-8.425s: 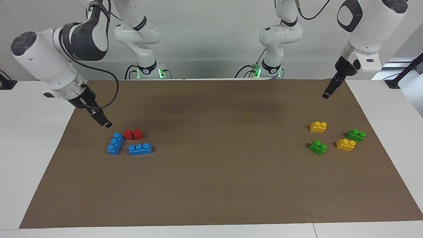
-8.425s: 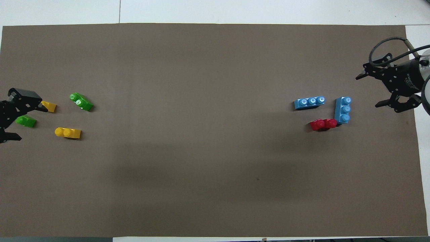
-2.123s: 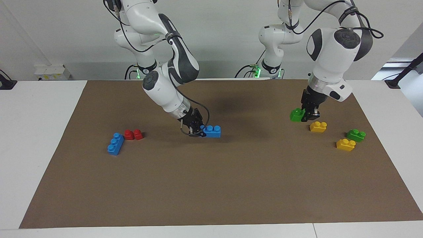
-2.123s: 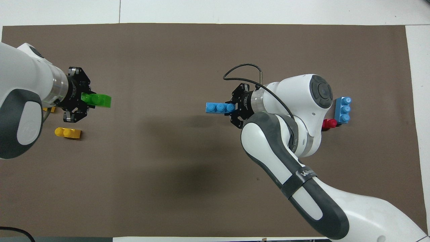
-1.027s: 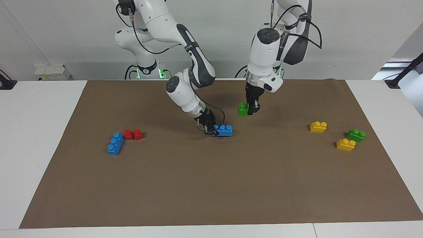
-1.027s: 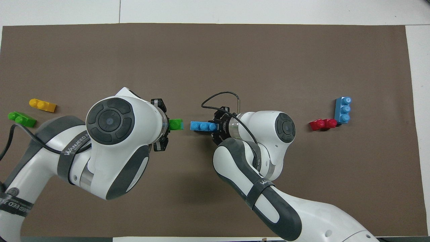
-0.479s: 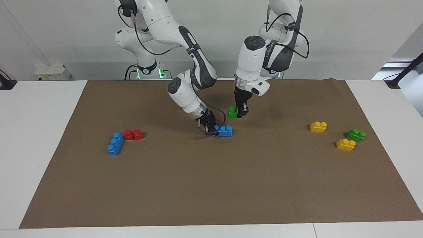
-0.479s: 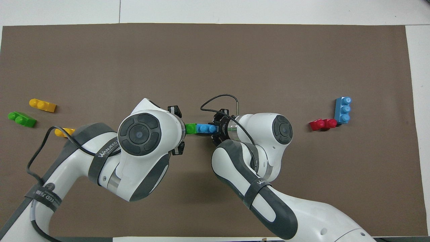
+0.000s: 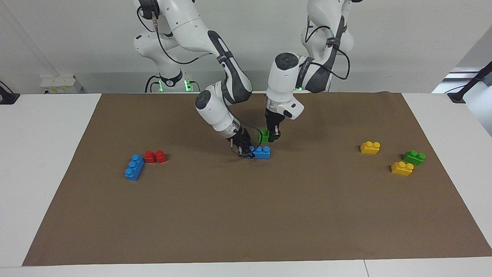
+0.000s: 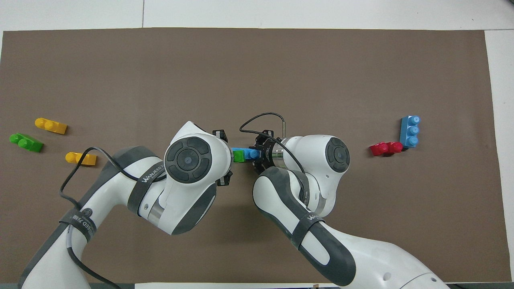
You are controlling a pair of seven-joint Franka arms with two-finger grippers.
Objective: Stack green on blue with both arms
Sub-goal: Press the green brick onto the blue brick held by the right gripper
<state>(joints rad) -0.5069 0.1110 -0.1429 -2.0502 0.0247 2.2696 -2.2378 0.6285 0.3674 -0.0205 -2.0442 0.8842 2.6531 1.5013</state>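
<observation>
Hands first, facing view: my right hand (image 9: 246, 150) is clamping one end of the blue brick (image 9: 261, 152), which is resting on the brown mat (image 9: 246, 215) near the middle of the tabletop (image 9: 34, 161). My left hand (image 9: 272, 135) is gripping the green brick (image 9: 263, 135) and holding it just over the blue brick, a thin gap showing between the two; the green one is not seated. A second blue brick (image 9: 134, 167) and a red brick (image 9: 155, 156) are lying together toward the right arm's end. Two yellow bricks (image 9: 370, 147) (image 9: 402, 168) and a second green brick (image 9: 414, 157) are lying toward the left arm's end.

Overhead view: my left arm is covering most of its hand (image 10: 229, 155); the green brick (image 10: 239, 155) is showing past it, overlapping the free end of the blue brick (image 10: 251, 153). My right hand (image 10: 261, 154) is pinching the blue brick's other end. The spare blue (image 10: 409, 131) and red (image 10: 386, 148) bricks are touching at a corner. The spare green brick (image 10: 26, 142) and yellow ones (image 10: 50, 125) (image 10: 81, 158) are lying apart from each other.
</observation>
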